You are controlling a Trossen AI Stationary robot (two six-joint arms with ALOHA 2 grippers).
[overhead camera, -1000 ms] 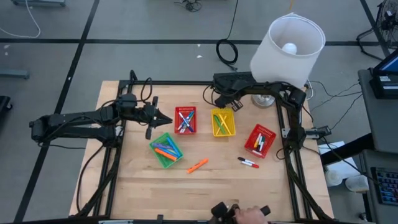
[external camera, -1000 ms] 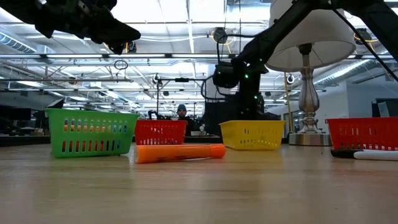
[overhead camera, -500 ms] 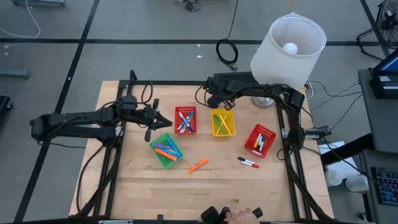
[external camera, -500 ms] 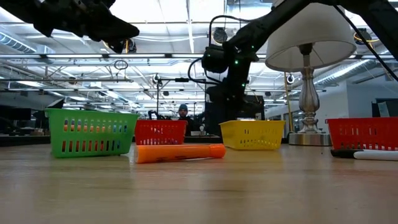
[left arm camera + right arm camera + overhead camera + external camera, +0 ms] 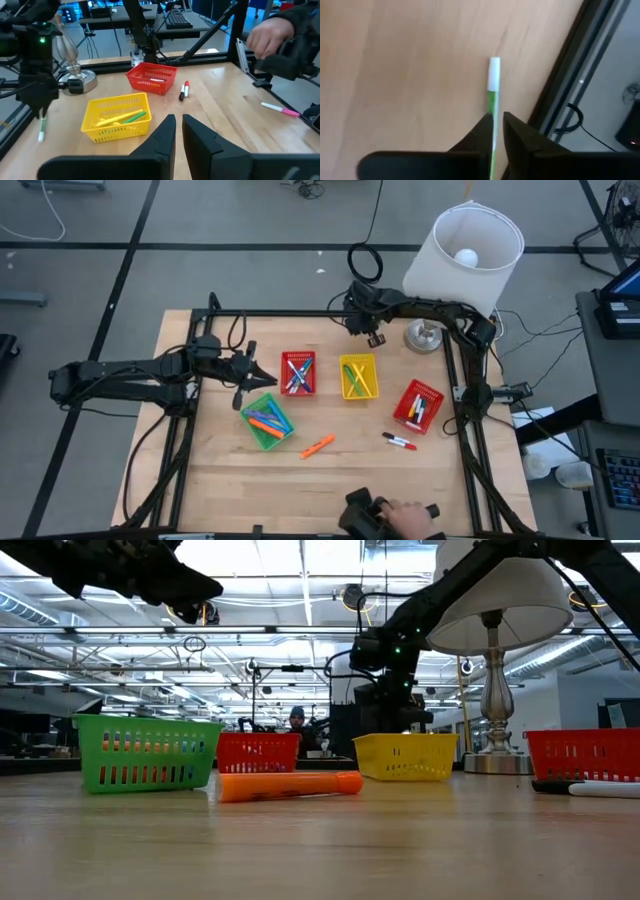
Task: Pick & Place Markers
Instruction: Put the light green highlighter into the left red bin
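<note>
My right gripper (image 5: 374,335) hangs over the table's far edge, beyond the yellow basket (image 5: 359,376), nearly shut and empty, above a green-and-white marker (image 5: 492,92). The same marker (image 5: 41,129) shows in the left wrist view, lying on the table below that gripper. My left gripper (image 5: 268,370) waits above the table's left side, shut, with nothing between its fingers (image 5: 178,122). An orange marker (image 5: 317,446) and a red-and-white marker (image 5: 400,442) lie flat on the wood. More markers lie in the green basket (image 5: 267,421), the two red baskets (image 5: 297,373) (image 5: 418,406) and the yellow one. My right gripper has nothing between its two fingers. The marker's white end (image 5: 494,67) shows past the tips. The fingers slant steeply down from above. The marker lies on the table.
A lamp with a white shade (image 5: 462,255) stands at the far right corner, close to my right arm. A person's hand (image 5: 400,515) holds a dark device at the near edge, with a pink marker (image 5: 280,107) lying beside it. A black frame rail (image 5: 570,75) borders the table.
My right gripper swung toward the table's left beyond the yellow basket, then back right and a little toward the far edge, rolling its wrist. The person's hand at the near edge has shifted.
</note>
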